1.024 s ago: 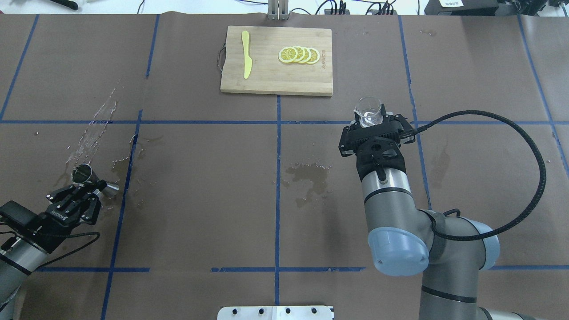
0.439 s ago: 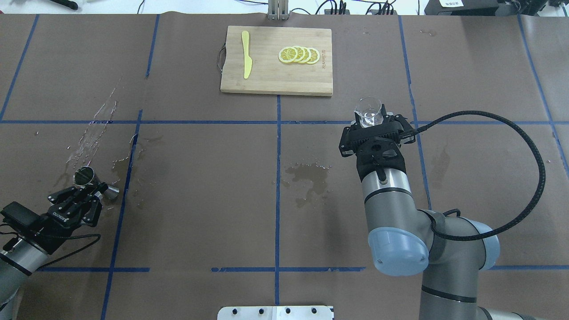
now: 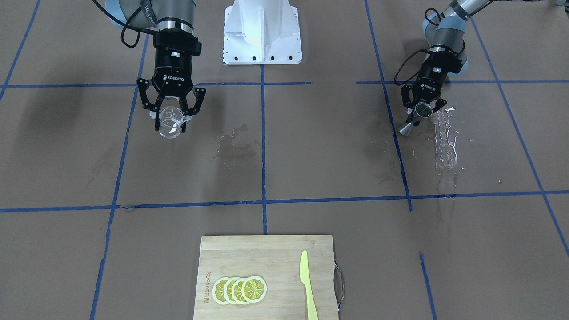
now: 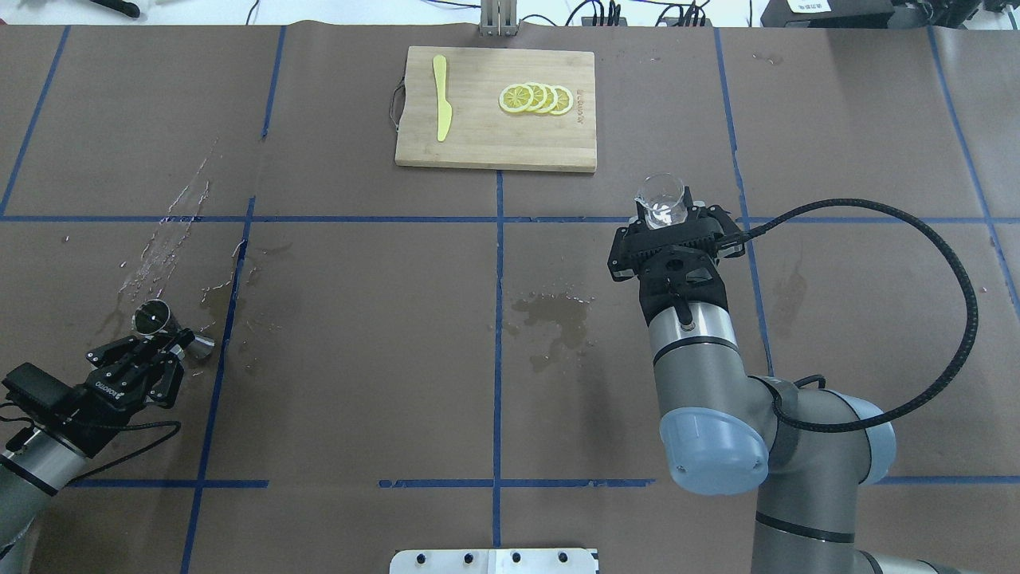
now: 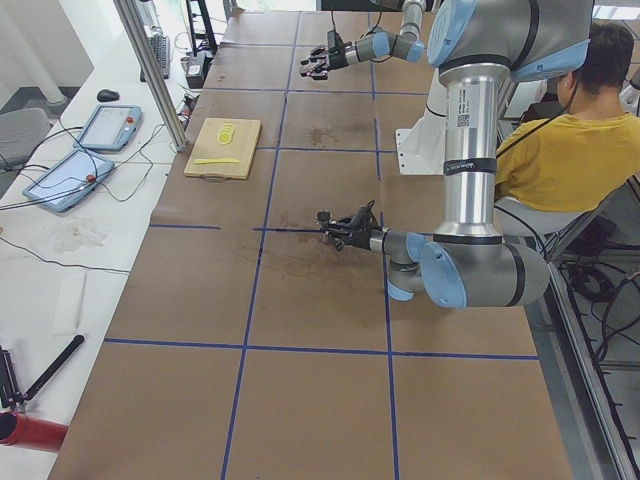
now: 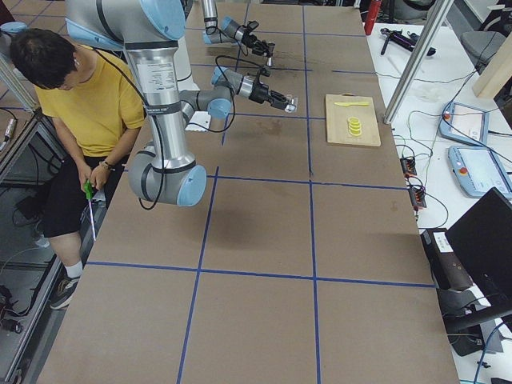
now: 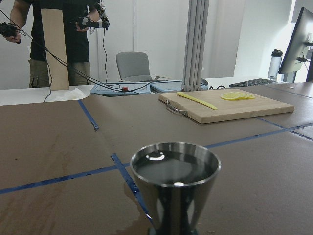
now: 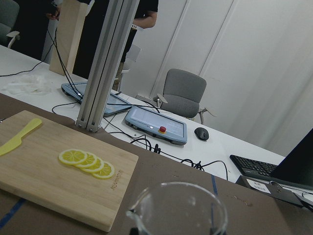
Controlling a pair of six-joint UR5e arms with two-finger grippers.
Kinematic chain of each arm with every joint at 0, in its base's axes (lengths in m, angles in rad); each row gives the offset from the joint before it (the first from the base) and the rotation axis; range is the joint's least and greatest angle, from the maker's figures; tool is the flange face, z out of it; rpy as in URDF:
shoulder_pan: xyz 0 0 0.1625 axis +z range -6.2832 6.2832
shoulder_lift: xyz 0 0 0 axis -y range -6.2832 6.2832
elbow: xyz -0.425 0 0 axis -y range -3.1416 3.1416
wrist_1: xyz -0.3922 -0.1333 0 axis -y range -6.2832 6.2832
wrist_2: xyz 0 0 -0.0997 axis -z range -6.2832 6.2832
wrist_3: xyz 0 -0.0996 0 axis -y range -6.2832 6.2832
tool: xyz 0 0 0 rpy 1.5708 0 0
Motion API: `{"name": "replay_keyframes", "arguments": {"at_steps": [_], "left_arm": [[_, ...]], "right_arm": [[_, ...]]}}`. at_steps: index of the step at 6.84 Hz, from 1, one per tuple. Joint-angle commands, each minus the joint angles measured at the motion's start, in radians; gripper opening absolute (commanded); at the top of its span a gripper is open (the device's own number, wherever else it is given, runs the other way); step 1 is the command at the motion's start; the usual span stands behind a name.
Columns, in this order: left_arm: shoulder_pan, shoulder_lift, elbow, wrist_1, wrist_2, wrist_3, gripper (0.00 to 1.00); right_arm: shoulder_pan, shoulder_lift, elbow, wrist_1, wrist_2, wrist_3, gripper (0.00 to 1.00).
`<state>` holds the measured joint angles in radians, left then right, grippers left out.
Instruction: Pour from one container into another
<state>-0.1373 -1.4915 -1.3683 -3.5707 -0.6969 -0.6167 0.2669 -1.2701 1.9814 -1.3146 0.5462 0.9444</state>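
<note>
The clear glass cup point(image 4: 660, 198) is held upright above the table, with my right gripper point(image 4: 668, 217) shut on it, right of the centre line. Its rim fills the bottom of the right wrist view as the glass cup point(image 8: 178, 208). The steel jigger point(image 4: 153, 317) is at the far left, and my left gripper point(image 4: 174, 338) is shut on its narrow waist. In the left wrist view the jigger point(image 7: 176, 186) stands upright, its upper cone dark and shiny inside. From the front, the glass cup point(image 3: 170, 126) is at the left and the jigger point(image 3: 406, 128) at the right, far apart.
A wooden cutting board point(image 4: 478, 135) at the far middle carries lemon slices point(image 4: 535, 98) and a yellow knife point(image 4: 441, 100). A wet stain point(image 4: 554, 311) marks the paper at the centre, and a water streak point(image 4: 167, 239) lies beyond the jigger. A seated person point(image 5: 560, 150) is beside the robot.
My left gripper has drawn back slightly toward the robot with the jigger in it. The right arm and glass cup have barely moved.
</note>
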Motion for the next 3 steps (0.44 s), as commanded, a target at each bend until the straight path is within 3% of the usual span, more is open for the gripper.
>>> {"name": "replay_keyframes", "arguments": {"at_steps": [1, 3], "left_arm": [[0.004, -0.001, 0.0, 0.0, 0.0, 0.0, 0.0], [0.007, -0.001, 0.002, 0.0, 0.0, 0.002, 0.0]], "right_arm": [[0.0, 0.0, -0.001, -0.002, 0.0, 0.0, 0.0], [0.0, 0.0, -0.003, 0.0, 0.0, -0.001, 0.0]]}}
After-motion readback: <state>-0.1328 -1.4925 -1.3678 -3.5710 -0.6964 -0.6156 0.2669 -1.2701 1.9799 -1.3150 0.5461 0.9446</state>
